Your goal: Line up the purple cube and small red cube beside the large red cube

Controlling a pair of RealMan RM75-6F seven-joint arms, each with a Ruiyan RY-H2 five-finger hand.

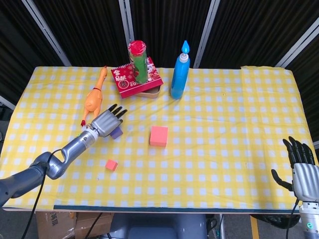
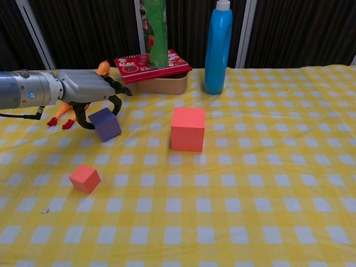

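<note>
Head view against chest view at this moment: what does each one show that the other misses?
Only the head view shows the right hand, open and idle at the table's near right corner.

Only the chest view shows the purple cube tilted, with the left hand curled over it from above, thumb on its left side.

Both show the large red cube, the small red cube, the rubber chicken, the blue bottle and the green can on its tin.

The left hand [image 2: 92,95] grips the tilted purple cube [image 2: 105,124]; the small red cube [image 2: 85,178] lies nearer, the large red cube [image 2: 187,129] to the right.
</note>
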